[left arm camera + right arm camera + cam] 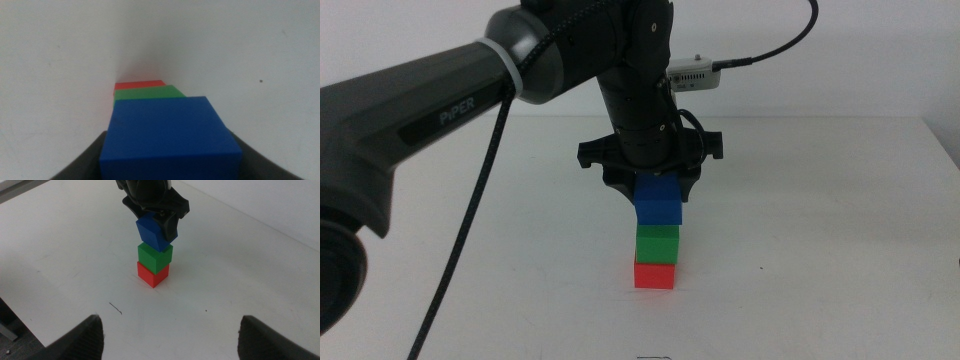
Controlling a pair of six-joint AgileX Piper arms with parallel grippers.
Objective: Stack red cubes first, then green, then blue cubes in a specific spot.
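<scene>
Nearest the camera, we see our right gripper (170, 332) waiting high, its jaws spread wide with nothing between them. Farther out on the white table (820, 230) the red cube (654, 274) sits flat, the green cube (657, 243) stacked directly on it. Above them our left gripper (658, 188) hangs straight down, jaws clamped on the blue cube (658, 202), which sits at the green cube's top; contact is unclear.
</scene>
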